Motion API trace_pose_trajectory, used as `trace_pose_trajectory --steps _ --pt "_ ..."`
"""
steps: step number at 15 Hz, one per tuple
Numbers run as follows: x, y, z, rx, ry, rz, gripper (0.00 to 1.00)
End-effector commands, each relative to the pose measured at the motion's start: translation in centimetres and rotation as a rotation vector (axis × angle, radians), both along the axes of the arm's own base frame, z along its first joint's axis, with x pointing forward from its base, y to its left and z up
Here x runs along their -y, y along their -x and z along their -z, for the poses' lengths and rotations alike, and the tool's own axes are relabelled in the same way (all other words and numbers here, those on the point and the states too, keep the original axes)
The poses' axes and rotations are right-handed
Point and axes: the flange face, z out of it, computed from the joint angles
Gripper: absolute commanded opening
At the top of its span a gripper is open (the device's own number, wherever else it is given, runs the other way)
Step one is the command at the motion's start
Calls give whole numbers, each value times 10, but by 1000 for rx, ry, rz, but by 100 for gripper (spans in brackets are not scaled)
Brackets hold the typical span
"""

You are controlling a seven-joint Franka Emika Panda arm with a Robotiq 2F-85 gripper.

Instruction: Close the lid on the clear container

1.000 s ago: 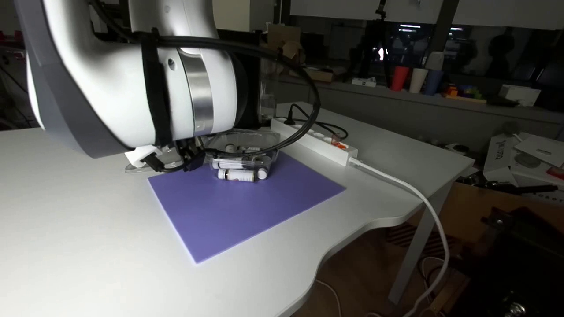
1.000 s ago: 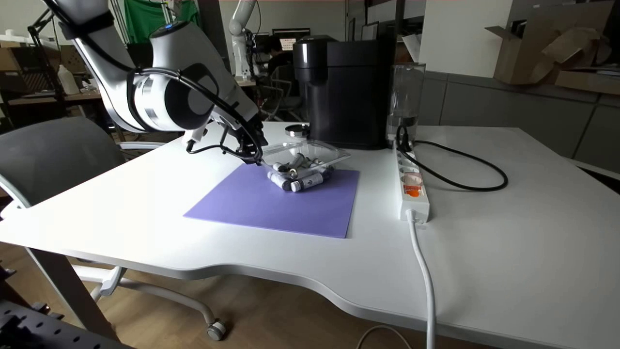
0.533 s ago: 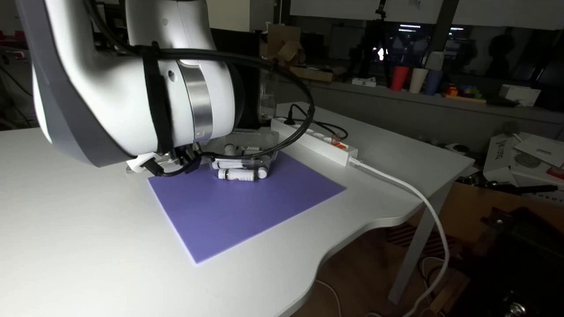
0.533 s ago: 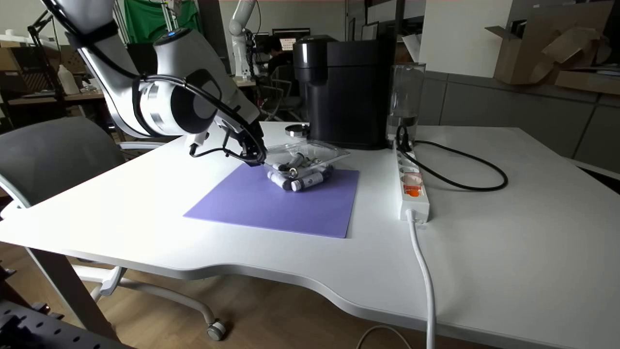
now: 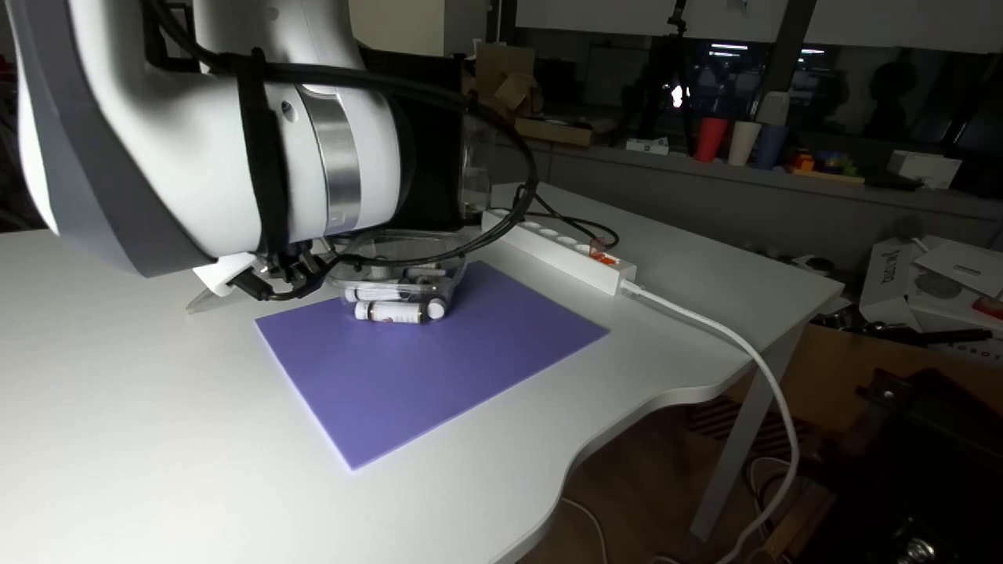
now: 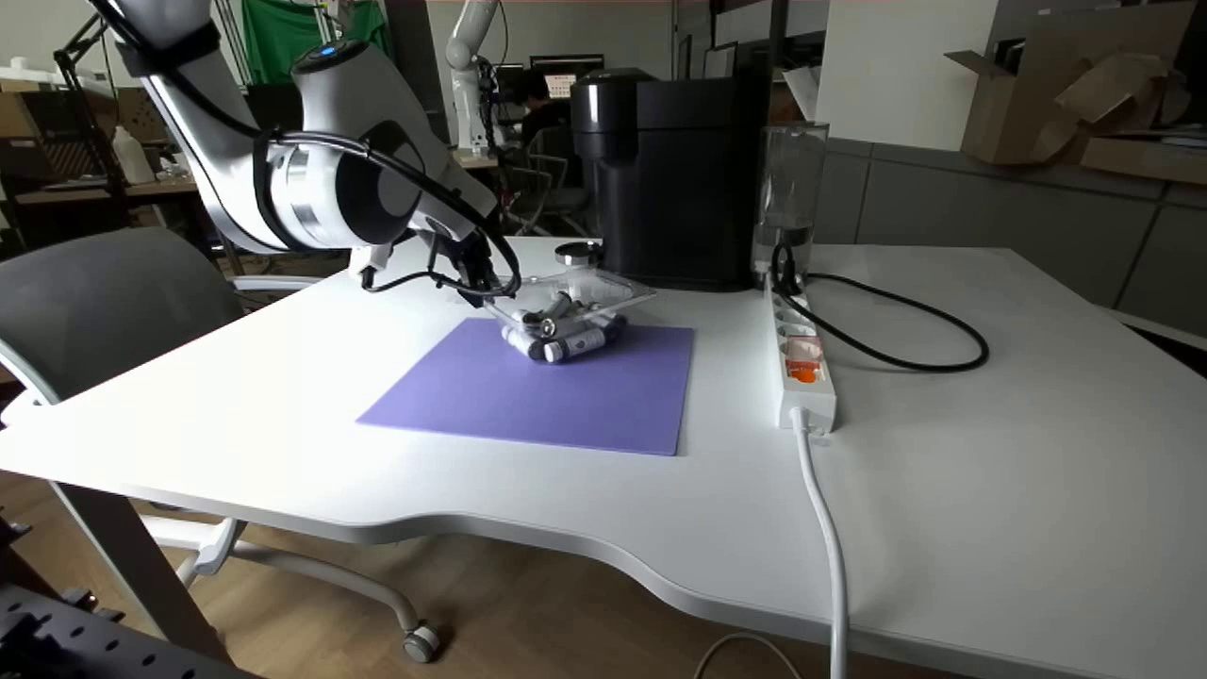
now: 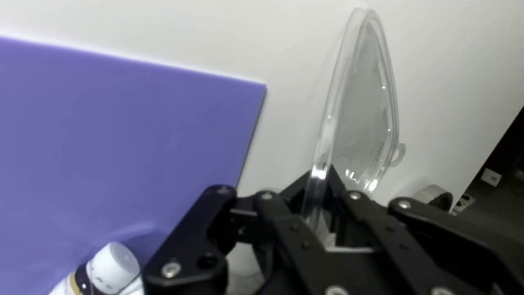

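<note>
Gripper (image 7: 319, 176) is clamped on the rim of the clear lid (image 7: 364, 98), lower right of centre in the wrist view. Lid is tilted steeply over the white table (image 7: 462, 61), to the right of the mat's corner. Clear container (image 5: 415, 244) sits uncovered, left of centre in an exterior view, on the upper edge of the purple mat (image 5: 439, 376); small white cylinders (image 5: 392, 312) show through its wall. Whether lid and container are joined: cannot tell, hidden.

Step in hand, as judged: raising the lid to swing it over.
- Lift in an arc towards the container; a sideways pull would likely drag it.
- Go slowly: thin plastic probably flexes, and the rim could slip.
- Line up the edges before letting go, then press along the rim.

Differences against 1 s ago: container and cylinders lie further left in both exterior views, and the mat is slightly turned. Gripper, too, is further left. Lid corner (image 5: 205, 301) now slants at the left of an exterior view, where the lid lay flat. Container moving along suggests a joined lid; unconfirmed.
</note>
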Motion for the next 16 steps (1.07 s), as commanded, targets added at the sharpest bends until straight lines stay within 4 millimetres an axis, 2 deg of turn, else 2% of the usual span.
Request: trace_pose_trajectory --steps 1,4,7,12,16 --pt "-6 7 -13 -14 -15 -144 1" --pt "1 16 -14 -29 -40 -263 1" --pt "21 36 -6 -58 -62 -363 1" --pt "74 83 11 -121 -55 -442 1" --pt "126 102 0 -116 -3 -444 1"
